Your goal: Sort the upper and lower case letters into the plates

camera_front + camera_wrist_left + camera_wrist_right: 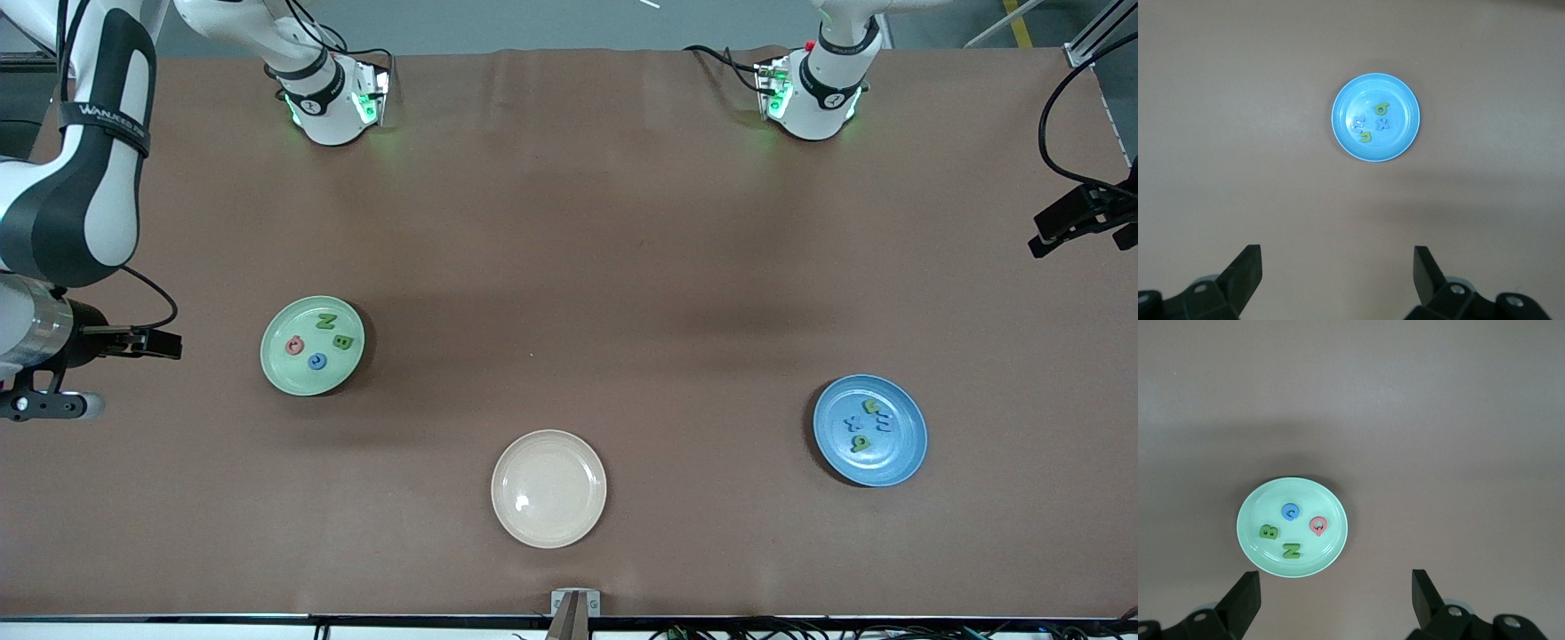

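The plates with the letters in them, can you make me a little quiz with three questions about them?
1. True or false: the cream-beige plate has letters in it.
2. Which plate holds the green N? A) mint green plate B) blue plate C) cream-beige plate
3. Fill in: the pink letter lies in the ____ plate.

Key: 1 false. 2 A. 3 mint green.
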Tool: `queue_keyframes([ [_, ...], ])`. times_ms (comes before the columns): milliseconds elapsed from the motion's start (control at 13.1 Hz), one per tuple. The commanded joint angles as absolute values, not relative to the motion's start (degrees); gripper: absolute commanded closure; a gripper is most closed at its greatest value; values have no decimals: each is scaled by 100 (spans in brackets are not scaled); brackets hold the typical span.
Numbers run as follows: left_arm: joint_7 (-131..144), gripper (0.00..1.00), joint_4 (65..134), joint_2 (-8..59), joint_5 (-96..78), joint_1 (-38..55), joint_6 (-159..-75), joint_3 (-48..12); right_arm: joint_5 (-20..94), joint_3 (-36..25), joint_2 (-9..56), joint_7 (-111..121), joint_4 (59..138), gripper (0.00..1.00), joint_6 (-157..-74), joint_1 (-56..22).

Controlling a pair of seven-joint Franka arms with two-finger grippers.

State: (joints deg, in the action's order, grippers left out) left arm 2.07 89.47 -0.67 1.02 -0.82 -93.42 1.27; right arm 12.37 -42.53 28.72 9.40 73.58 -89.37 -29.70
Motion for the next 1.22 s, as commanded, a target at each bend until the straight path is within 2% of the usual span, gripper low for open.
queue_keyframes([
  [0,70,0,8772,-44,18,-71,-9141,114,1160,-4254,2821,897,7242,0,-8816,-2997],
  [305,97,0,8771,-52,18,-53,-9132,97,1204,-4219,2549,333,7286,0,-8561,-2988],
  [534,79,0,8491,-53,9,-70,-8877,105,1230,-4175,2374,622,7365,0,-8552,-2884],
  [763,79,0,8464,-53,-18,-79,-8877,114,1143,-3351,2066,739,7558,0,-8604,-2155],
  [992,79,0,8464,9,-9,-97,-8877,114,1055,-2824,1882,712,7620,0,-8587,-1663],
  [1144,79,0,8464,9,-9,-97,-8877,123,557,-2026,1593,372,7804,0,-8622,-1224],
])
